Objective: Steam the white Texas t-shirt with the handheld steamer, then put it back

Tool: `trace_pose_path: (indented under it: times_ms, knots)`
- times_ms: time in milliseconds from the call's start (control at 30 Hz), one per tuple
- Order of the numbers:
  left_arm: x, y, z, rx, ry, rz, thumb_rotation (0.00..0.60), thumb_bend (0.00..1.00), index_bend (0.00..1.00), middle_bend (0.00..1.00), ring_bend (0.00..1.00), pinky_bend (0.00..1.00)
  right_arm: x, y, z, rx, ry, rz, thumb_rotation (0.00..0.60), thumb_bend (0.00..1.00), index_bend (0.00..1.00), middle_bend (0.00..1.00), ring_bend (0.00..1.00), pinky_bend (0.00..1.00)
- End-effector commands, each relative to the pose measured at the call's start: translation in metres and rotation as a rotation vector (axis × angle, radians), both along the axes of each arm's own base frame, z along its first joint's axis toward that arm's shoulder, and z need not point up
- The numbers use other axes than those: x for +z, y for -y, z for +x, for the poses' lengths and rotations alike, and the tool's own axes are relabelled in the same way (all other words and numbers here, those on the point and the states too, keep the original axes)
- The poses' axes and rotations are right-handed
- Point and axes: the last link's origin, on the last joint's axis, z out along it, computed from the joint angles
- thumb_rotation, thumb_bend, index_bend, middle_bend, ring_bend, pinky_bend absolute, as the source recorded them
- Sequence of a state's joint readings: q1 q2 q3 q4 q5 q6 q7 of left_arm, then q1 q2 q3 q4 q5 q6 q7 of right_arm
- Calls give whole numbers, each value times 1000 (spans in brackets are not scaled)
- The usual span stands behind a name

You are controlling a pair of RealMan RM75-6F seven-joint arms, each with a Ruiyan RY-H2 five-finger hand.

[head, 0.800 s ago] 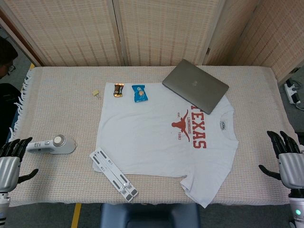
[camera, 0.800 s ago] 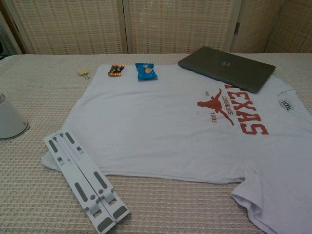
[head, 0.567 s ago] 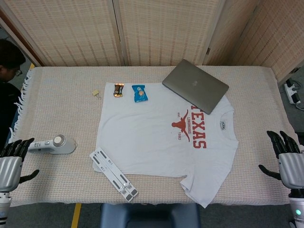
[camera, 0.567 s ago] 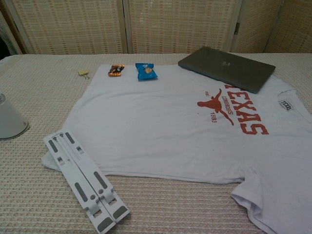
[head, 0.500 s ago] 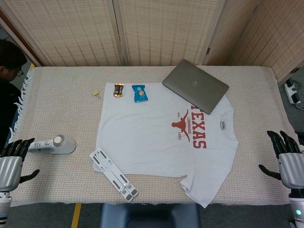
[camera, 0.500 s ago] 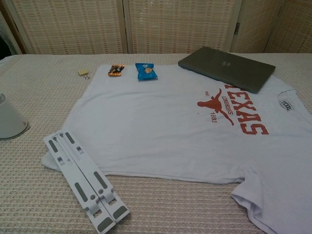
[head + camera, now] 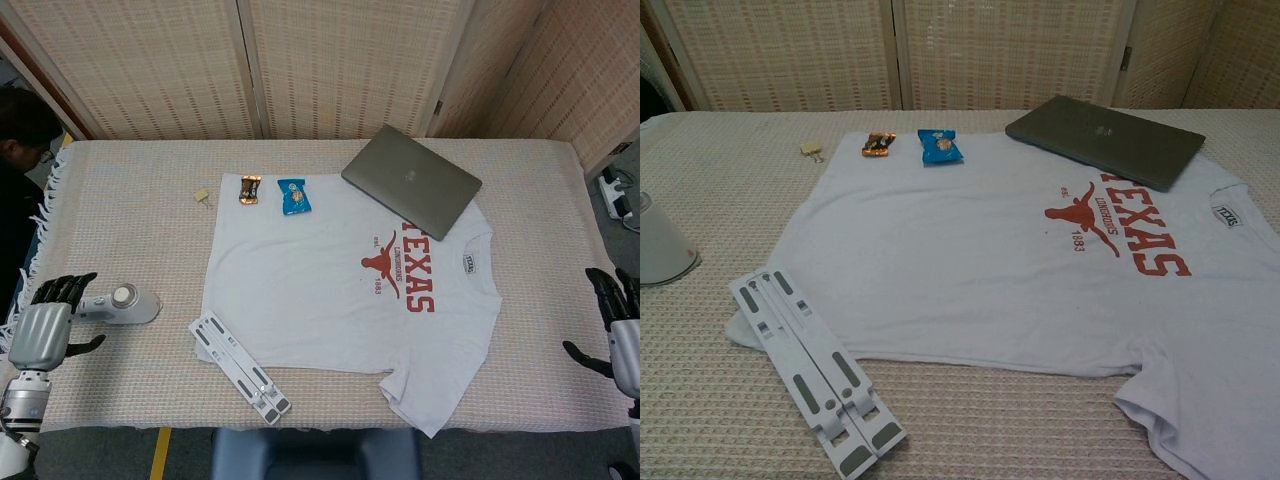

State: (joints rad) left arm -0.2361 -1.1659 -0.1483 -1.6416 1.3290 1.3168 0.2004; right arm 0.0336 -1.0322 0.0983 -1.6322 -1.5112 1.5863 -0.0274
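The white Texas t-shirt (image 7: 340, 290) (image 7: 990, 260) lies flat across the middle of the table, red print to the right. The white handheld steamer (image 7: 120, 304) (image 7: 660, 245) lies on its side at the left edge. My left hand (image 7: 45, 330) is open just left of the steamer's handle, fingers spread, with the fingertips close to the handle end; contact is unclear. My right hand (image 7: 622, 335) is open at the far right table edge, away from the shirt. Neither hand shows in the chest view.
A closed grey laptop (image 7: 411, 180) (image 7: 1105, 138) overlaps the shirt's collar end. A folded white laptop stand (image 7: 240, 366) (image 7: 810, 365) lies on the shirt's near-left corner. A blue snack packet (image 7: 294, 196), an orange-brown snack bar (image 7: 249, 189) and a small clip (image 7: 202, 196) sit behind.
My left hand has moved right and forward toward the steamer's handle. My right hand has risen slightly. The steamer and shirt have not moved.
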Motion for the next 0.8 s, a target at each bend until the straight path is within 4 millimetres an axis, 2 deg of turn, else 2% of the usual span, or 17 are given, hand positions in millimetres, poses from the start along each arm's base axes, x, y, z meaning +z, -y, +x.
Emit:
trace_pose_path:
  times_ms: [33, 200, 500, 800]
  knots:
    - [-11, -17, -3, 34, -4, -11, 600, 115, 188, 250, 176, 186, 3, -2, -1, -10, -1, -8, 600, 0, 0, 97, 21, 106]
    - [-25, -29, -15, 95, -18, -18, 600, 155, 203, 252, 182, 191, -2, -3, -4, -33, 10, 15, 600, 0, 0, 97, 23, 106]
    - [-32, -44, -44, 176, -65, 7, 600, 268, 260, 306, 217, 213, -5, -1, -2, -31, 16, 26, 600, 0, 0, 97, 25, 106]
    - [-40, -47, -69, 247, -84, -15, 600, 284, 276, 317, 226, 216, -6, 0, -1, -29, 20, 31, 600, 0, 0, 97, 25, 106]
